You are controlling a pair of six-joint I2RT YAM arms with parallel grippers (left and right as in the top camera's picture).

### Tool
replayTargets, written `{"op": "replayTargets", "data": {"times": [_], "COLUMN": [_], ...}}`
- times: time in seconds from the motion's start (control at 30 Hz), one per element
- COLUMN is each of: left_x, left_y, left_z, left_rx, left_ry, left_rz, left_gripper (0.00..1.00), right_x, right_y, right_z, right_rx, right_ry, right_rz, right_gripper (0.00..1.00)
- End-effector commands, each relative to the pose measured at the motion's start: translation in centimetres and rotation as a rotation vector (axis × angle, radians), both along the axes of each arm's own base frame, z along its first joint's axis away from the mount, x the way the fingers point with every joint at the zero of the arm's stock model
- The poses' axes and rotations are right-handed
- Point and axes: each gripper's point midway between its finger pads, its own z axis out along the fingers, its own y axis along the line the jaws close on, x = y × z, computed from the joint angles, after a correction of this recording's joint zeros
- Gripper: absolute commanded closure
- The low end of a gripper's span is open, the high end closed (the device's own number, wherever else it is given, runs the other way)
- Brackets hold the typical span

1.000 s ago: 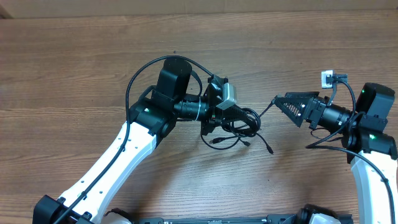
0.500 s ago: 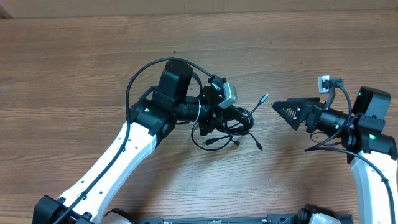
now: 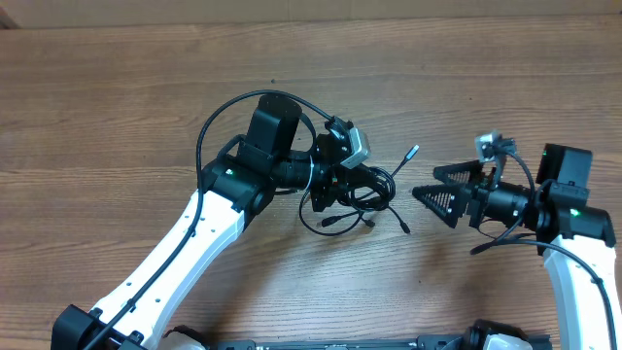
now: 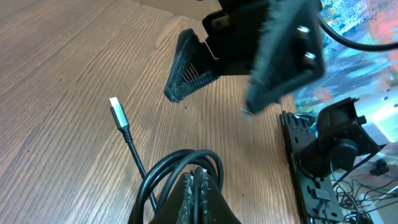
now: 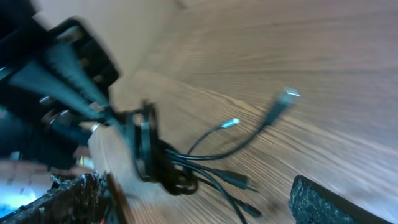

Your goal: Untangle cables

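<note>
- The left gripper (image 3: 352,187) is clamped on a loop of the cables (image 3: 377,194), near the middle of the surface (image 3: 117,107).
- The right gripper (image 3: 426,183) is spread wide and holds nothing. It is just beside the bundle and faces it.
- A silver plug (image 3: 412,152) sticks out toward it, and a dark plug (image 3: 402,227) trails lower.
- The right wrist view is blurred, and how the cords cross inside the knot is unclear.

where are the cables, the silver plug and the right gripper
cables (image 4: 180,157), left wrist view, top of the black loop
silver plug (image 4: 116,111), left wrist view, its metal tip
right gripper (image 3: 426,182), overhead view, midway between its open fingertips
</note>
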Motion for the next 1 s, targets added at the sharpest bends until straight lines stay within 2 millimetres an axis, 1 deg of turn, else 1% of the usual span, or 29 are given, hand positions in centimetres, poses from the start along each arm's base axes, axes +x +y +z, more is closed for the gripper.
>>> {"op": "replayTargets", "data": {"times": [0.0,0.07,0.17,0.2,0.27,0.53,0.6,0.63,0.73,0.87,0.97], "left_x": [-0.1,0.0,-0.1,-0.4,-0.7,-1.2,-1.4,-1.4,-1.5,-1.7,-2.1], "left_y": [0.1,0.0,0.0,-0.1,-0.2,-0.4,-0.5,-0.5,-0.5,-0.7,-1.0], "left_z": [1.9,2.0,2.1,2.3,2.6,3.5,3.5,3.6,3.6,3.6,3.6], "left_rx": [-0.034,-0.037,-0.045,-0.056,-0.071,-0.111,-0.115,-0.117,-0.119,-0.119,-0.119], "left_ry": [0.003,0.001,-0.001,0.001,0.003,-0.01,-0.008,-0.006,-0.005,-0.005,-0.004], "left_rz": [0.014,0.015,0.006,-0.008,-0.029,-0.074,-0.081,-0.085,-0.088,-0.095,-0.108], "left_gripper": [0.96,0.96,0.96,0.96,0.96,0.96,0.96,0.96,0.96,0.96,0.96], "right_x": [-1.2,-1.6,-2.1,-2.0,-1.8,-1.0,-0.8,-0.8,-0.7,-0.8,-0.7], "right_y": [2.1,2.9,4.0,4.2,4.3,4.0,4.0,4.0,4.1,4.5,4.5], "right_z": [1.9,1.9,1.7,1.4,1.0,-0.1,-0.1,-0.2,-0.2,0.2,0.2], "right_rx": [0.018,0.02,0.008,-0.015,-0.043,-0.121,-0.119,-0.116,-0.102,-0.058,-0.052], "right_ry": [-0.159,-0.16,-0.168,-0.17,-0.168,-0.174,-0.175,-0.175,-0.169,-0.176,-0.175], "right_rz": [0.137,0.171,0.212,0.214,0.211,0.184,0.183,0.185,0.192,0.217,0.221], "right_gripper": [0.04,0.04,0.08,0.12,0.15,0.16,0.21,0.25,0.33,0.37,0.46]}}
